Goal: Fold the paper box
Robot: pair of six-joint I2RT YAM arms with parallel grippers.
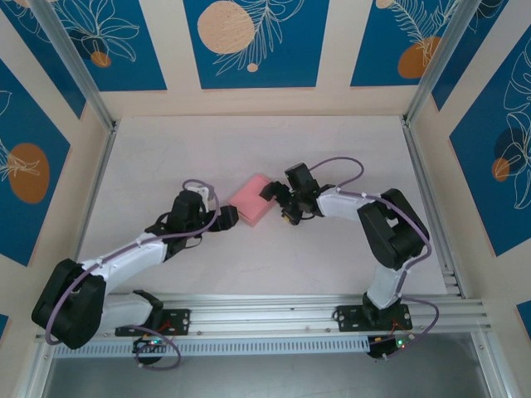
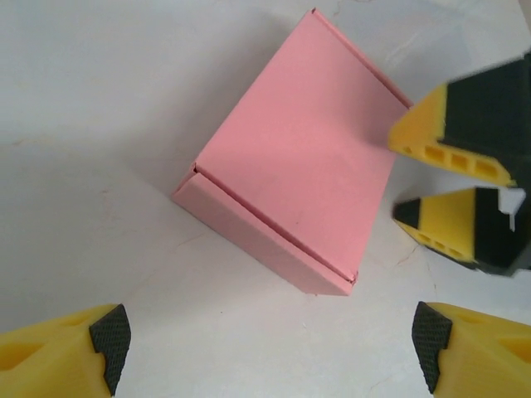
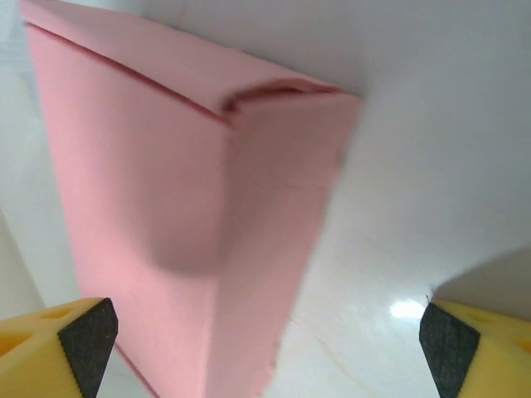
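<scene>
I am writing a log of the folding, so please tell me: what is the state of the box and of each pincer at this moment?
paper box: folded into a closed box, lying flat on the table, not gripped.
left pincer: open, short of the box, not touching.
right pincer: open, at the box's edge; contact unclear.

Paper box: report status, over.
Left gripper open, facing paper box. Right gripper open, at its edge. Box folded shut, on table.

Paper box (image 1: pixel 251 200) — between both jaws.
</scene>
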